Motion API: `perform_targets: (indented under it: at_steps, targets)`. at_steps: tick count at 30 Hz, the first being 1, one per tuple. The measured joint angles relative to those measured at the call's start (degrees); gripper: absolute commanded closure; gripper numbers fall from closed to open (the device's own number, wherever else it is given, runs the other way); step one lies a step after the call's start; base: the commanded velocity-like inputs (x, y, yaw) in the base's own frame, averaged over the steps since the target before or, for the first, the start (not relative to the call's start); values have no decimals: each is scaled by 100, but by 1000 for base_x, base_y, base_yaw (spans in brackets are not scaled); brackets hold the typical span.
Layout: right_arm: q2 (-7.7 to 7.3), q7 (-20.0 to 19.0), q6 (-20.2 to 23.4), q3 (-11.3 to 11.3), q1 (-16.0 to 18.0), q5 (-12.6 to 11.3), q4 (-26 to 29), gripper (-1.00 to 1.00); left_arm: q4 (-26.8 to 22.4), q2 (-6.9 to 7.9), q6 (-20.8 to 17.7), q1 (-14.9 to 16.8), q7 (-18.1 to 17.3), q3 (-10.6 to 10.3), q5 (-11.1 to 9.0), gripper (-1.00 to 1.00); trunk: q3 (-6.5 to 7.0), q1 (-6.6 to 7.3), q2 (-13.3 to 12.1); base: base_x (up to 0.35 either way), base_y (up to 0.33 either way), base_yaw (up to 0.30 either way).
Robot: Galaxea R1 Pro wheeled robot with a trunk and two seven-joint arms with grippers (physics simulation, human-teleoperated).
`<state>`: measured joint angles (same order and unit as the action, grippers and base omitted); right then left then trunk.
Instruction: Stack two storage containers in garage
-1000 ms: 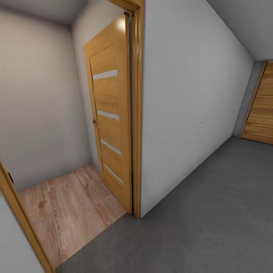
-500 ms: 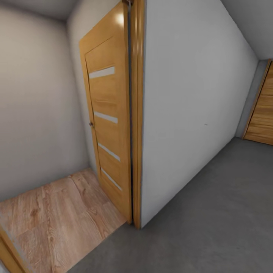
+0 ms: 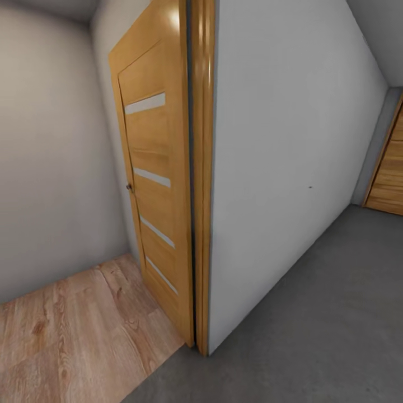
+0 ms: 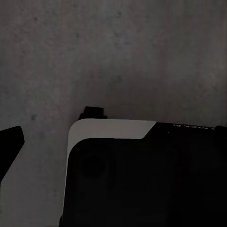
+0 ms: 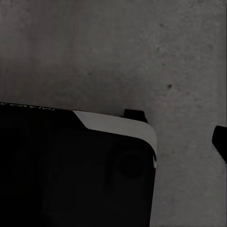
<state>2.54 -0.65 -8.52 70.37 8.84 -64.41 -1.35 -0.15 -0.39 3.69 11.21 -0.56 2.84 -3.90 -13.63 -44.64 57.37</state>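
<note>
garage door (image 3: pixel 389 170) cut by edge; wooden door's (image 3: pixel 154 173) top cropped

Black robot base (image 4: pixel 142 179), rounded corner, white-grey panel along upper edge, faint small lettering near rim, circular recess in dark face. Small black tab (image 4: pixel 93 112) protrudes at edge. Same black-and-white corner (image 5: pixel 94 165) in right wrist view.

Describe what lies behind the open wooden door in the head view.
Behind the open wooden door stands a plain grey wall, with light wood plank floor at its foot. The door leaf hides whatever is directly behind it.
</note>
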Motion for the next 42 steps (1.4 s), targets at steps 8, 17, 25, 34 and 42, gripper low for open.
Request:
perform_targets:
  at_steps: [8,17,25,34,42]
  targets:
    - [-4,7,0,4,0,13,1,-100,0,1,0,0,0,0,0,-100,0,0,0,325,0,0]
    - [-5,4,5,7,0,17,0,-100,0,1,2,0,0,0,0,-100,0,0,0,325,0,0]
    - [1,3,29,16,0,17,4,-100,0,3,8,0,0,0,0,-100,0,0,0,325,0,0]
    - [-1,9,4,17,1,19,4,-100,-2,5,9,-2,0,0,0,-100,0,0,0,325,0,128]
    - [-4,9,2,13,1,14,3,-100,-2,6,8,-2,0,0,0,-100,0,0,0,325,0,294]
